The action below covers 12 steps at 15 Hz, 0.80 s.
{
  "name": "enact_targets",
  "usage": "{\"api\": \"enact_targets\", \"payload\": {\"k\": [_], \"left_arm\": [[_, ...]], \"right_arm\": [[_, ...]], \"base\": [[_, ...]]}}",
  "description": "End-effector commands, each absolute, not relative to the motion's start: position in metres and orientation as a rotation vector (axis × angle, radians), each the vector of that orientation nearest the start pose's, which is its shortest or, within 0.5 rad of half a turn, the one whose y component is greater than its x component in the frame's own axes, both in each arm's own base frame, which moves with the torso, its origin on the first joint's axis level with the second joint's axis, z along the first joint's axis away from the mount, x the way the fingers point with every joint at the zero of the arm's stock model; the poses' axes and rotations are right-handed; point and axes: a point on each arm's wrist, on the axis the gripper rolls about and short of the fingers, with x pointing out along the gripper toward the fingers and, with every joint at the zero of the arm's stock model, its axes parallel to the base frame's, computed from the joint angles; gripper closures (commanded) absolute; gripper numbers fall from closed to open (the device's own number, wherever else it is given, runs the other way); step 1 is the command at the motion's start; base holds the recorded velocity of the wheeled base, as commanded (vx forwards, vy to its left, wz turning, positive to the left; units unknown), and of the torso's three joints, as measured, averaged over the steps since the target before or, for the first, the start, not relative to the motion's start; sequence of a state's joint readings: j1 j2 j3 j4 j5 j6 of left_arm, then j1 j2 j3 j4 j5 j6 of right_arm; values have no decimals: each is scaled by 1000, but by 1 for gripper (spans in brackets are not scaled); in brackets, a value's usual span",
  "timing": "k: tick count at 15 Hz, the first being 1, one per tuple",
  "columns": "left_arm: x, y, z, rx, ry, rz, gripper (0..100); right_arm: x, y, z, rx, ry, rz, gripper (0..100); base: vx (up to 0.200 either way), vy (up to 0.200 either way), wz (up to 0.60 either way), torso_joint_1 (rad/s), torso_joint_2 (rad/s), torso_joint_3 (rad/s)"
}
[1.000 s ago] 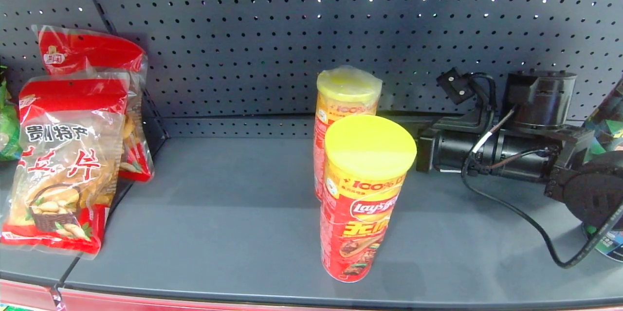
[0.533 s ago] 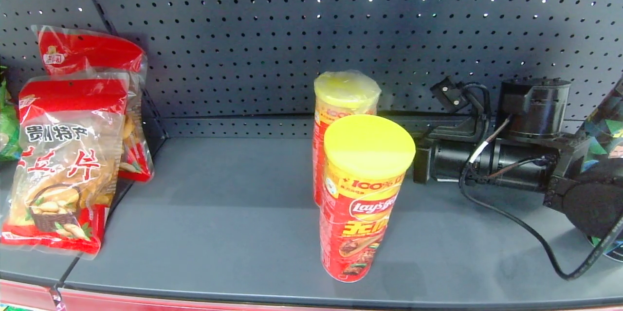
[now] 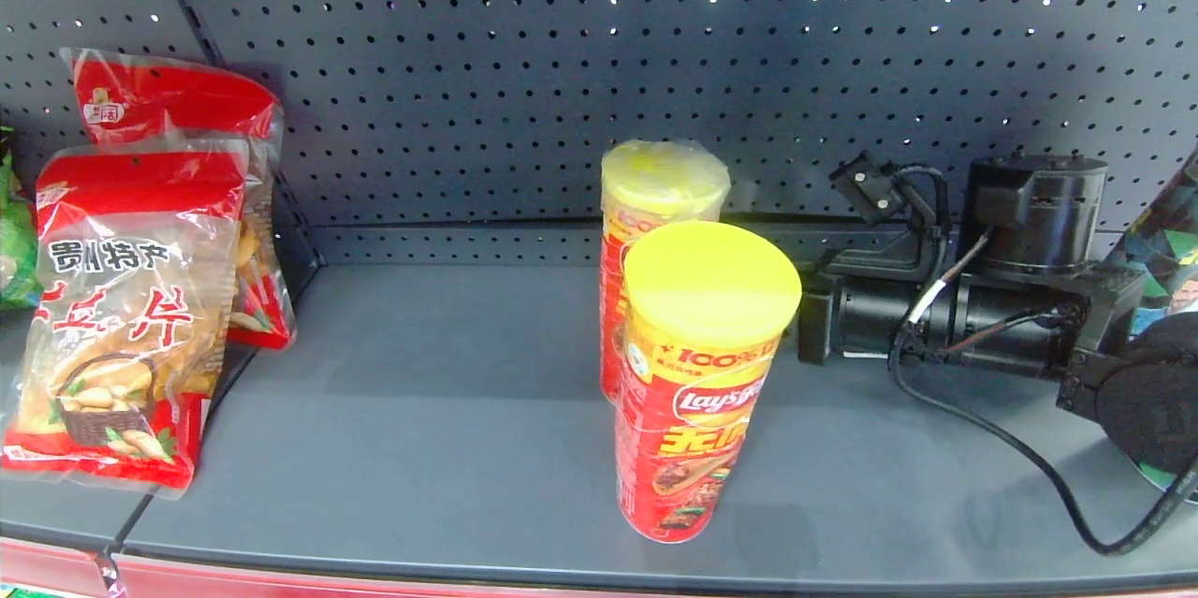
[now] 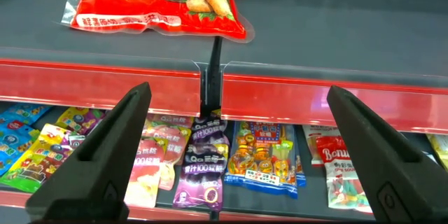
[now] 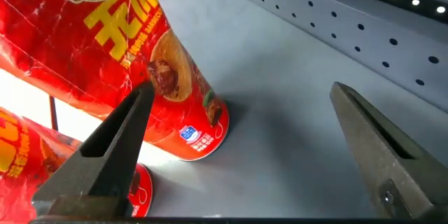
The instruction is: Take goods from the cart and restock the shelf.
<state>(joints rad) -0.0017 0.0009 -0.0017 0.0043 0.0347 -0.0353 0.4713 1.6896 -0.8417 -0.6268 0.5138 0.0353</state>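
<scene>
Bearing yellow lettering, the front can (image 3: pixel 697 392) stands before the rear can (image 3: pixel 655 196).

On the grey shelf (image 3: pixel 421 448) we see a front chip can (image 3: pixel 697 383) standing upright and a rear chip can (image 3: pixel 655 205) just behind it. Well apart at the left, a front snack bag (image 3: pixel 122 299) stands before a rear snack bag (image 3: pixel 178 107).

Two red chip cans (image 3: pixel 688 411) have yellow lids (image 3: pixel 711 275). The shelf (image 3: pixel 421 411) is grey, its back wall (image 3: pixel 562 65) dotted with holes. At the left, the snack bags (image 3: pixel 122 299) are red and clear.
</scene>
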Motion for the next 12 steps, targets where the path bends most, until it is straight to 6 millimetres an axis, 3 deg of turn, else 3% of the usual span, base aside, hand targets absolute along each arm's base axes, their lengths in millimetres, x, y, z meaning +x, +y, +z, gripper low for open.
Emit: {"api": "enact_targets", "payload": {"k": [1, 7, 12], "left_arm": [[-23, 1, 76, -35, 2, 34, 0], [-23, 1, 75, -35, 4, 34, 0], [-23, 1, 75, -35, 2, 34, 0]], "right_arm": [[266, 148, 195, 37, 246, 980, 0], [264, 141, 194, 39, 253, 959, 0], [235, 117, 193, 41, 255, 927, 0]], "base": [[0, 0, 0, 0, 0, 0], [0, 0, 0, 0, 0, 0], [0, 0, 0, 0, 0, 0]]}}
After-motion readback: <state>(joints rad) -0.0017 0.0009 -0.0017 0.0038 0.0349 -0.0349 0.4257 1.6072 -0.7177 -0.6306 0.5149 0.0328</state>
